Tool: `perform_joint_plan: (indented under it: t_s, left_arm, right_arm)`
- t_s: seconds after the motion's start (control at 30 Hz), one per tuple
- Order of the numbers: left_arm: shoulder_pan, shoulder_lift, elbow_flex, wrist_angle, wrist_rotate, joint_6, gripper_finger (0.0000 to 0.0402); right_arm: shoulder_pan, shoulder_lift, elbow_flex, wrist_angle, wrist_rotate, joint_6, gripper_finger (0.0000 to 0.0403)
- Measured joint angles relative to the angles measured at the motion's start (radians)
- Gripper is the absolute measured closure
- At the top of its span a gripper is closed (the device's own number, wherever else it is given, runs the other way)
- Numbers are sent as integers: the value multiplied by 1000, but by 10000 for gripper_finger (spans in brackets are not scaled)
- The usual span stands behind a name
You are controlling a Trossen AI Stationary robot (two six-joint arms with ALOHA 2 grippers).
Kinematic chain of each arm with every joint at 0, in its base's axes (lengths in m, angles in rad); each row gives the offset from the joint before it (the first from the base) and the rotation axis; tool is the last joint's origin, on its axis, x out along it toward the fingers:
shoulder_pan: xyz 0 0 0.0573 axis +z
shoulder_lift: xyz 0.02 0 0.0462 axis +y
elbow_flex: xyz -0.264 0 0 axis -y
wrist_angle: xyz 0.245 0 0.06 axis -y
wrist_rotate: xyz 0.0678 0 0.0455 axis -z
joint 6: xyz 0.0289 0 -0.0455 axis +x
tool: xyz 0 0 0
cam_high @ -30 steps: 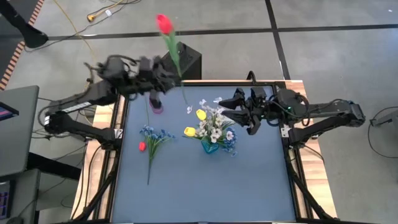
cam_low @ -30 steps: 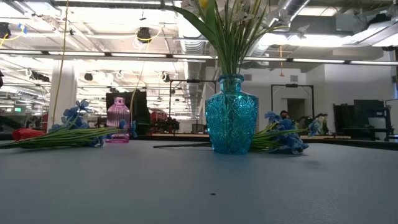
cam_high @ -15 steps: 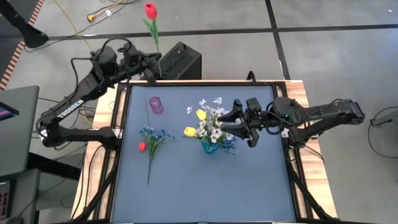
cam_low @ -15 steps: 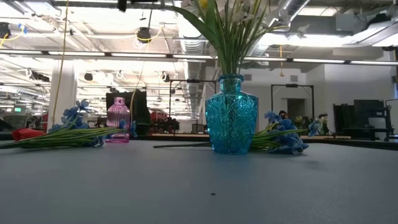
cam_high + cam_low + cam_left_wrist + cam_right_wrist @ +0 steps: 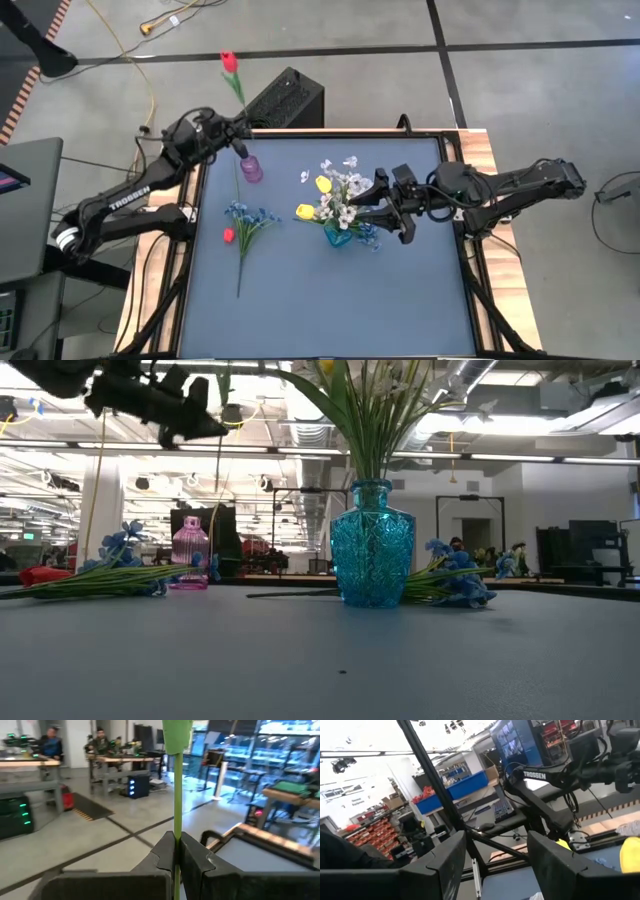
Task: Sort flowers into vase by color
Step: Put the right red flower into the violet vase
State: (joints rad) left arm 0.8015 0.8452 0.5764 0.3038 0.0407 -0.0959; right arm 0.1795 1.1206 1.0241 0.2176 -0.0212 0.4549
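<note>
High view: left gripper point(image 5: 232, 125) is gripping a red tulip point(image 5: 229, 62) by its stem, over the desk's far left corner above the pink bottle point(image 5: 250, 169). Lowering the stem into that bottle seems next. Right gripper point(image 5: 383, 207) is waiting, fingers apart, beside the blue vase point(image 5: 338, 236). Blue sprigs point(image 5: 246, 216) are lying on grey desk point(image 5: 330, 300); concrete floor is surrounding.

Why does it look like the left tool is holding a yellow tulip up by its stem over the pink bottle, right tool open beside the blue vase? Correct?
One thing is off: the tulip is red, not yellow, as the high view shows. The rest holds: the left tool is shut on its stem near the pink bottle, and the right tool is open beside the blue vase.
</note>
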Motion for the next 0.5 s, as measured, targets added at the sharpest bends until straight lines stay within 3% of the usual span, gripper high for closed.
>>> perform_joint_plan:
  t_s: [0.2, 0.5]
  left_arm:
    - [1, -56, -70, -7, -80, 12, 401]
    - [1, -74, -73, -105, -84, 18, 401]
  right_arm:
    - [0, 0, 0, -4, 0, 9, 165]
    - [0, 0, 0, -5, 0, 10, 165]
